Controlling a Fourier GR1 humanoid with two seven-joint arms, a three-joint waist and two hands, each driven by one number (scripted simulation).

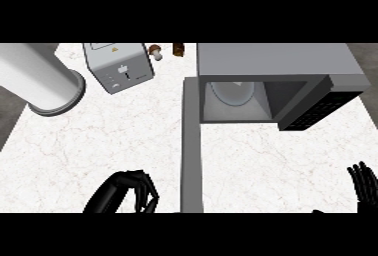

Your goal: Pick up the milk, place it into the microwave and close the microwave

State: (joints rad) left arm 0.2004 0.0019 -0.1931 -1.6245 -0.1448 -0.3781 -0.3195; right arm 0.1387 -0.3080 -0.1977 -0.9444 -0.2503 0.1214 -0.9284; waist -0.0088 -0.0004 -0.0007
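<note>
The grey microwave (pixel 273 60) stands at the back right with its cavity open toward me. Inside it I see a pale round turntable (pixel 235 92) with the edge of something white on it, likely the milk; no milk carton shows anywhere else in view. Its door (pixel 192 150) is swung wide and runs as a narrow grey strip down toward the lower edge. My left hand (pixel 125 192) is low at the left, fingers curled with nothing in them, their tips just left of the door's near end. My right hand (pixel 362 182) rests open at the right edge, fingers up.
A large white cylinder (pixel 40 80) lies at the back left. Beside it a silver toaster (pixel 118 65) stands at an angle. A mushroom (pixel 156 50) and a small brown item (pixel 178 49) sit to the right of the toaster. The marble counter (pixel 96 145) spreads on both sides of the door.
</note>
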